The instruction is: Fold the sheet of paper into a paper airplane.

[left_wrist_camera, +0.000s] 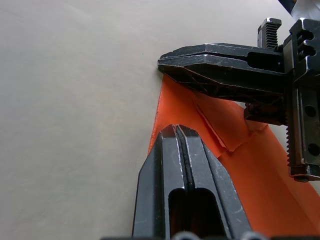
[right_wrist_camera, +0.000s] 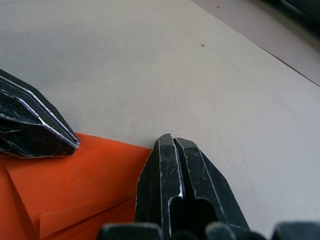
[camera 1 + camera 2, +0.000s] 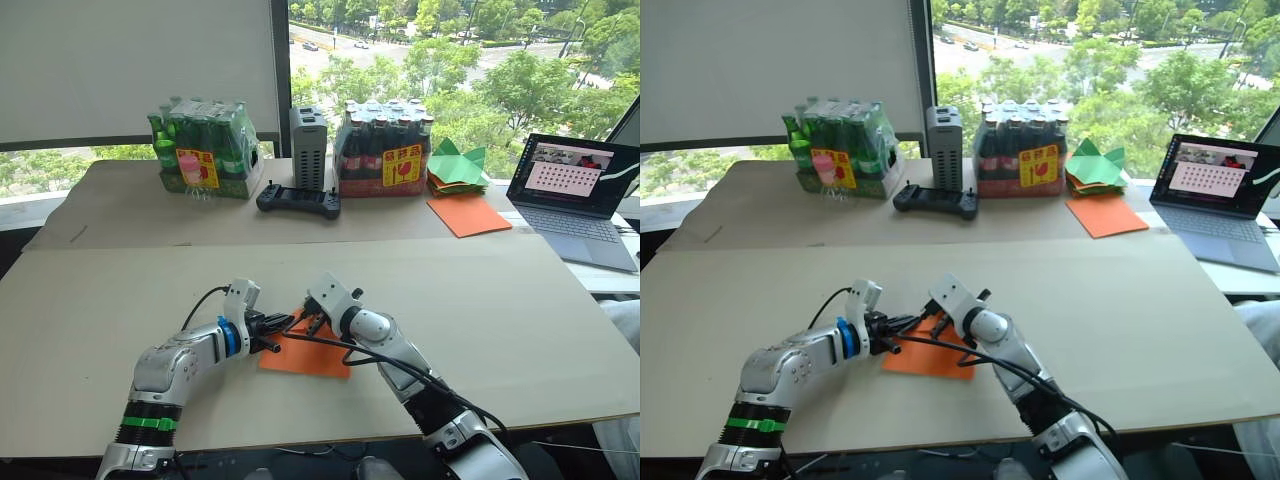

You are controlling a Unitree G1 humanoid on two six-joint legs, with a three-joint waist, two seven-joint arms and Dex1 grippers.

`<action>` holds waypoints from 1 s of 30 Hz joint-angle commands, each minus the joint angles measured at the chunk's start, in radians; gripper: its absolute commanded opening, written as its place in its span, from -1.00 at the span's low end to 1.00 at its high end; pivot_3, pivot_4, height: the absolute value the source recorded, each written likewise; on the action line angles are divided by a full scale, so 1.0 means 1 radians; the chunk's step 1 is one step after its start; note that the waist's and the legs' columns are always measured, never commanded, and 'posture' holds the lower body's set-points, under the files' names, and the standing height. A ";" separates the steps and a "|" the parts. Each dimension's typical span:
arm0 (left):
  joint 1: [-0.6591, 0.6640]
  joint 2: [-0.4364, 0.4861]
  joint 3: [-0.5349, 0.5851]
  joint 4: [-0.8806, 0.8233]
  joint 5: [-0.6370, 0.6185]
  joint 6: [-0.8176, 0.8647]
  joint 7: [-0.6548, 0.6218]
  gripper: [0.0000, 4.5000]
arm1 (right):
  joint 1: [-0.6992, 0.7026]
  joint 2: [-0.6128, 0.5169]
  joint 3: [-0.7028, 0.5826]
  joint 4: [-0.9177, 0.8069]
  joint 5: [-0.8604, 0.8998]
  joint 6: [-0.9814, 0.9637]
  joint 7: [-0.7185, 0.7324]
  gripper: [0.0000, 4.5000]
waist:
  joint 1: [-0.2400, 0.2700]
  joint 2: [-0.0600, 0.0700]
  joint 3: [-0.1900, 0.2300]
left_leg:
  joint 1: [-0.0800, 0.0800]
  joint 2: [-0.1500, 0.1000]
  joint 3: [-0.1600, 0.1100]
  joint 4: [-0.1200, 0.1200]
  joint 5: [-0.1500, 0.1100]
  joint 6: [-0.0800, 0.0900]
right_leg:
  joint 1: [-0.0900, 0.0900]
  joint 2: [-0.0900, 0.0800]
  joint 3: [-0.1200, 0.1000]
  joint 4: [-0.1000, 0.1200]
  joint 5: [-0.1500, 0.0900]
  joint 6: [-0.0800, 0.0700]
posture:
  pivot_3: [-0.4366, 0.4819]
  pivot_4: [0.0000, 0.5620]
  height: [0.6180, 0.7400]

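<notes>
Orange sheet of paper [image 3: 305, 355] flat under both closed end effectors: left [image 3: 283, 327], right [image 3: 314, 322].

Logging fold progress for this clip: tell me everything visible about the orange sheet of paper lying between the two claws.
The sheet of paper is thin, bright orange and matte, lying flat on the pale tabletop near the front edge. A flap is already folded over, leaving straight creases and a layered edge. The left claw, fingers together, rests its tip on the sheet near one edge. The right claw, also closed, presses down at the sheet's far edge. Both tips meet near the same corner.
</notes>
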 commanded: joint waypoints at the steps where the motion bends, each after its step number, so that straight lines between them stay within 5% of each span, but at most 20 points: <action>1: 0.008 0.008 -0.008 0.004 0.011 0.017 0.012 -0.98 | 0.041 -0.027 0.016 0.046 -0.015 0.067 0.034 -1.00 | 0.000 0.000 0.000 | 0.000 0.000 0.000 0.000 0.000 0.000 | 0.000 0.000 0.000 0.000 0.000 0.000 | -0.05 -0.47 1.00; 30: 0.012 -0.004 -0.006 -0.014 0.004 0.023 0.031 -0.98 | 0.061 0.023 0.119 -0.001 -0.044 0.062 0.161 -1.00 | -0.012 0.000 0.000 | 0.001 0.001 0.000 -0.001 0.000 0.000 | 0.000 0.001 0.000 0.000 -0.001 0.002 | -0.05 -0.47 1.00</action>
